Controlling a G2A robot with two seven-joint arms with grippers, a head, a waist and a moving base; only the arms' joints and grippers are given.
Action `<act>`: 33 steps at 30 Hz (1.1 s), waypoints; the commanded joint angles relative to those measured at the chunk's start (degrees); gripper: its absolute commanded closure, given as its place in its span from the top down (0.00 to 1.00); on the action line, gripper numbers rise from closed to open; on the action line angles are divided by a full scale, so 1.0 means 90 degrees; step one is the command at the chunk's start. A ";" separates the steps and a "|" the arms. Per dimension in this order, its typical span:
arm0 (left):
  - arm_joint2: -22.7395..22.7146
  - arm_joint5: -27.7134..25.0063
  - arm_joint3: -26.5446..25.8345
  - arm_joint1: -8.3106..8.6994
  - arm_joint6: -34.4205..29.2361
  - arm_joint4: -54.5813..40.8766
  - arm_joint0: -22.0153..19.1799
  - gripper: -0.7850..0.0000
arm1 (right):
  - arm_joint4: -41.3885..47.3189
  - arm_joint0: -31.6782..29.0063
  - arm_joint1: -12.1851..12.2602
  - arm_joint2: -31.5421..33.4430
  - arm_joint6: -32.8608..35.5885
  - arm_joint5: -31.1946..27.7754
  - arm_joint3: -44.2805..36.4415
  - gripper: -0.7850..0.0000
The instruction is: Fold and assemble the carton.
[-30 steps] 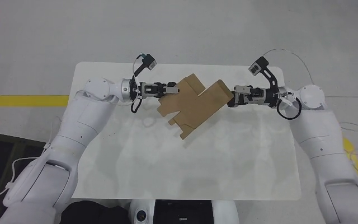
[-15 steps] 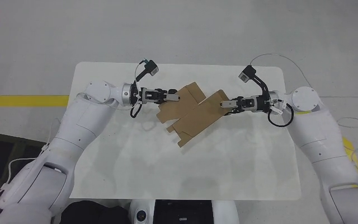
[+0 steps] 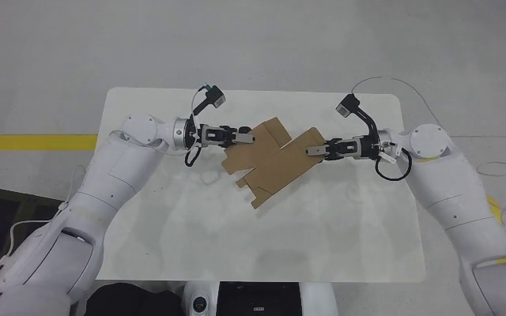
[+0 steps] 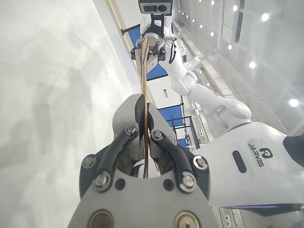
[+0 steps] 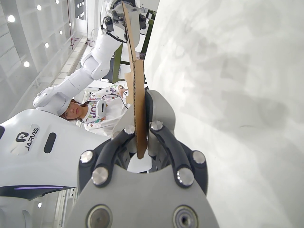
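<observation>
Cardboard carton (flat) clamped by left gripper and right gripper over table.

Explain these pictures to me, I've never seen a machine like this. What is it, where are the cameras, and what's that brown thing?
It is a white robot with two arms, working at a white table. The wide picture looks down from a camera above its arms. The other two come from cameras on its wrists, each looking along its own hand. The left hand and right hand each pinch an opposite end of a flat, unfolded cardboard carton, holding it over the table.
</observation>
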 commanded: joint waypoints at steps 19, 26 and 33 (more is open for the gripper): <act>-0.0271 -0.0560 0.1314 -0.0234 0.0563 -0.0657 -0.0154 1.00 | 0.1582 -0.0276 0.0071 0.0194 -0.0308 -0.0305 0.0550 0.00; -0.0235 -0.0698 0.1295 -0.0386 0.0702 -0.0644 -0.0134 1.00 | 0.1594 -0.0374 0.0037 0.0314 -0.0205 -0.0172 0.0565 0.00; -0.0175 -0.0754 0.1196 -0.0546 0.0758 -0.0625 -0.0085 1.00 | 0.1308 -0.0579 0.0019 0.0404 -0.0717 0.0101 0.0320 0.00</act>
